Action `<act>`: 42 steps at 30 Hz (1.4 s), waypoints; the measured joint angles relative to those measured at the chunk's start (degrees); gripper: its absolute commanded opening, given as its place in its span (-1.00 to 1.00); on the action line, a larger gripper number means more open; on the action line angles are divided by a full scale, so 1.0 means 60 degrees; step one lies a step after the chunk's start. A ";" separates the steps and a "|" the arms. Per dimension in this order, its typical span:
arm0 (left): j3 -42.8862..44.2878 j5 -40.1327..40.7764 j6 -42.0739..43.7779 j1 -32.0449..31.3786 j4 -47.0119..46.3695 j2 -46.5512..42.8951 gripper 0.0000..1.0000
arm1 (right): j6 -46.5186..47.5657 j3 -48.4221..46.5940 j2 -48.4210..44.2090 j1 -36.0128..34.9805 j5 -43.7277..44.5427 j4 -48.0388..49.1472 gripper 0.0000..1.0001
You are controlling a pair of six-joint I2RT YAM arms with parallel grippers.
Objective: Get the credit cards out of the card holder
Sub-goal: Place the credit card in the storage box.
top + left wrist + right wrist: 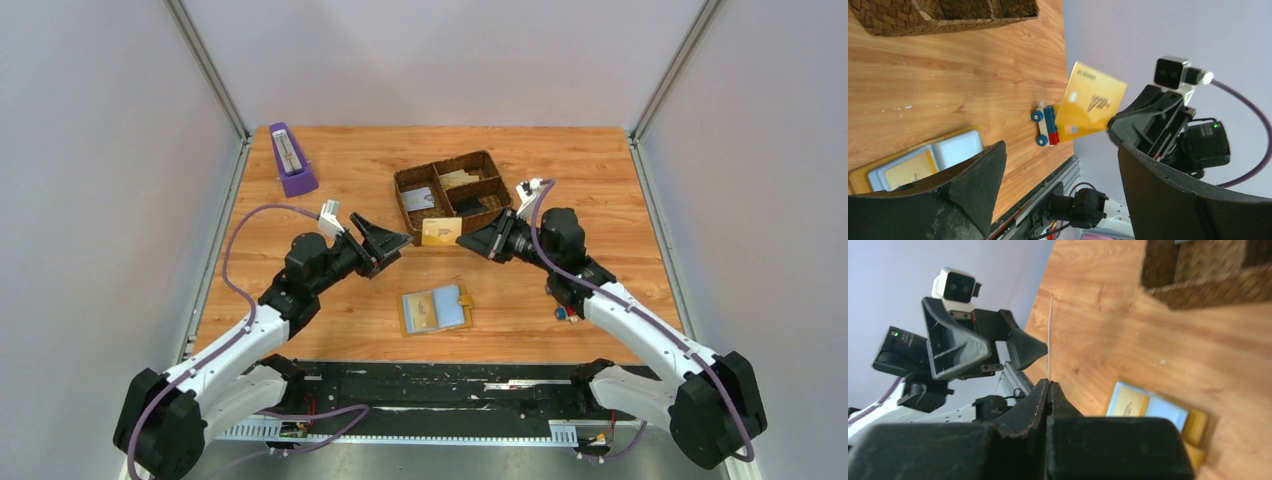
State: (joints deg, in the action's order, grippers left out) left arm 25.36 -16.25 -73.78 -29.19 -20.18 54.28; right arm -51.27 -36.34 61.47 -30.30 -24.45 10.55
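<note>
The mustard-yellow folding card holder [436, 310] lies open and flat on the wooden bench [330, 200], close to the middle of its near edge. Its blue-grey pockets face up, and at least one yellowish card shows tucked in a pocket. One gold plastic credit card [441, 232] is out and in the air, above the bench between the holder and the brown woven compartment tray [455, 195]. My right gripper [464, 243] is clamped on one margin of that card, jaws pressed nearly flat together with the card standing thin between them. My left gripper [392, 248] stands wide, facing the card from the other side and touching nothing.

I judge the step in hand to be carrying this card off and setting it down. The hold is on a narrow strip only, so I would move slowly, avoid twisting, and let an edge rest before I let go. The left should keep out of the swing.

A small blue-and-red toy car [1046, 125] sits toward the near right corner, and a purple metronome [291, 160] stands at the far left corner. The bench is smooth orange-brown grained wood. Plain pale grey walls close it on three sides, with metal posts at the far corners.
</note>
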 measured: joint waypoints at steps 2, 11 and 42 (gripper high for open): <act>0.0353 0.0025 0.0474 0.0000 0.0820 -0.0255 0.98 | 0.0608 -0.0521 0.0058 0.0397 -0.0233 -0.0441 -1.00; 0.1876 0.0011 0.2896 0.0000 0.3985 -0.0838 1.00 | 0.3279 -0.4044 0.2586 0.2390 -0.1872 -0.2812 -1.00; 0.4007 0.0627 0.7464 0.0004 0.8652 -0.1756 1.00 | 0.5625 -1.2542 1.1158 0.3690 -0.3537 -0.6371 -1.00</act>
State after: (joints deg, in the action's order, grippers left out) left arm 49.41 -12.49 -28.99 -29.17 31.73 43.75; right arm -17.52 -111.59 128.42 -8.16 -45.67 -27.68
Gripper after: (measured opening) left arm 0.997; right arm 0.011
